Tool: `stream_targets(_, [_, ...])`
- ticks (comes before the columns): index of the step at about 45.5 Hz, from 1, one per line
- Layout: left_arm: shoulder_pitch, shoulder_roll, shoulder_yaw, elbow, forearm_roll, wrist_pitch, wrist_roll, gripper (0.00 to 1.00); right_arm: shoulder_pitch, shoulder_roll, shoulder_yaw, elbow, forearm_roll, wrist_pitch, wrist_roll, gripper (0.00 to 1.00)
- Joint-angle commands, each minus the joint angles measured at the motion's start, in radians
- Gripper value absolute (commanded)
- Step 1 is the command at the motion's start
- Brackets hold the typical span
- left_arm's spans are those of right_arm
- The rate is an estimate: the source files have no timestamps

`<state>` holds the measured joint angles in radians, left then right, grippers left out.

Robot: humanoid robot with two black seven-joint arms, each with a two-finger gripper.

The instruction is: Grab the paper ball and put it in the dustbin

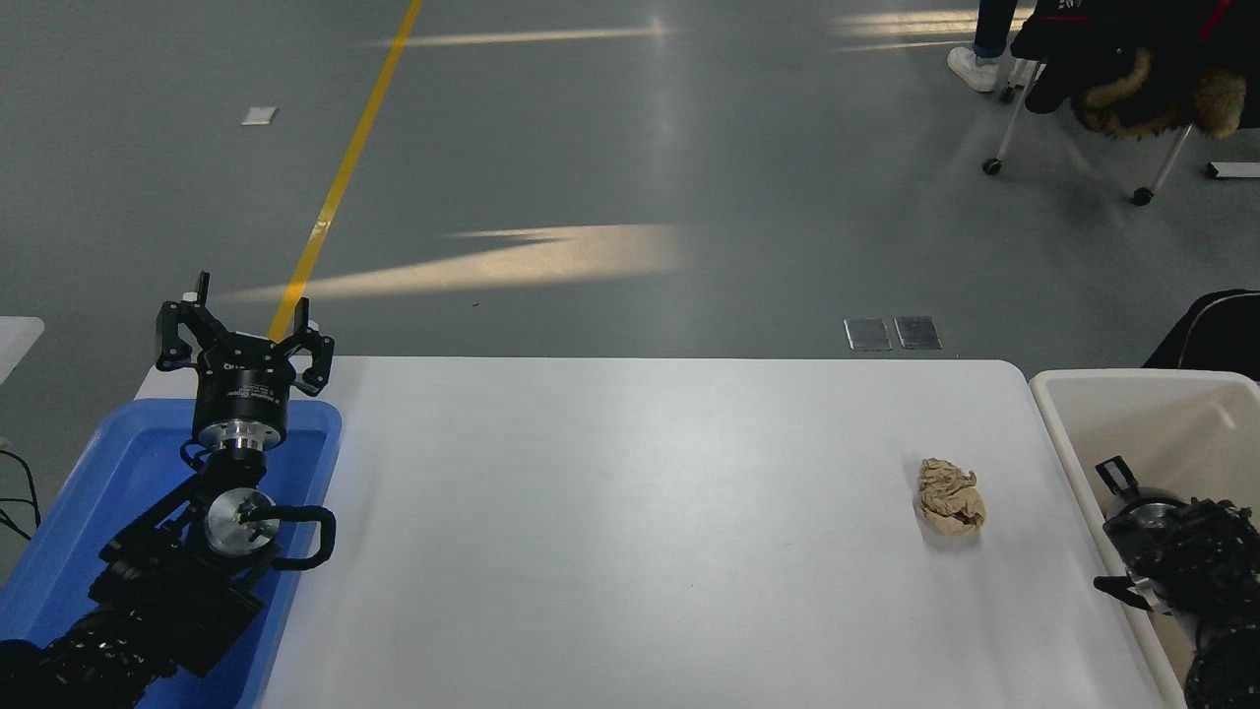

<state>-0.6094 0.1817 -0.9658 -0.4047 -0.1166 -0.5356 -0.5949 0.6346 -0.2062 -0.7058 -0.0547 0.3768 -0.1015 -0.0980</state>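
White table (630, 512) spans most of the head view. Dustbin (1162, 414), cream-white and deep-walled, sits just off the table's right end. Blue tray (108, 463) sits at the table's left end, not part of the job.

Left arm is parked over the tray, left gripper (246, 330) pointing away from the camera with fingers spread, holding nothing.

Right gripper (1132, 532) comes in at the lower right, sitting over the dustbin's near-left wall. Only one or two fingertips show against the bin; can't tell if it's spread or pressed together. Nothing visibly in it.

Paper ball (951, 497), tan and crumpled, lies on the table toward the right side, near the dustbin's left wall but clear of it, and apart from the right gripper.

Step, as I read it: pre-grasp, ball not yet picked.

Next move needs:
- right arm travels left off the bin, over the ball
- fingers wide enough to straddle the lumpy wad
- descend, close gently; paper should crush and hold easily
- lift above the bin rim before moving back right
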Motion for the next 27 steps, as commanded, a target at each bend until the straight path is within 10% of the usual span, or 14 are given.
stream_targets(1, [-0.003, 0.004, 0.002, 0.000, 0.006, 0.005, 0.004, 0.99, 0.000, 0.008, 0.006, -0.001, 0.001, -0.018, -0.003, 0.00])
stream_targets(27, [-0.003, 0.002, 0.007, 0.000, -0.005, 0.006, -0.002, 0.99, 0.037, 0.004, -0.008, 0.007, -0.009, 0.012, 0.001, 0.00])
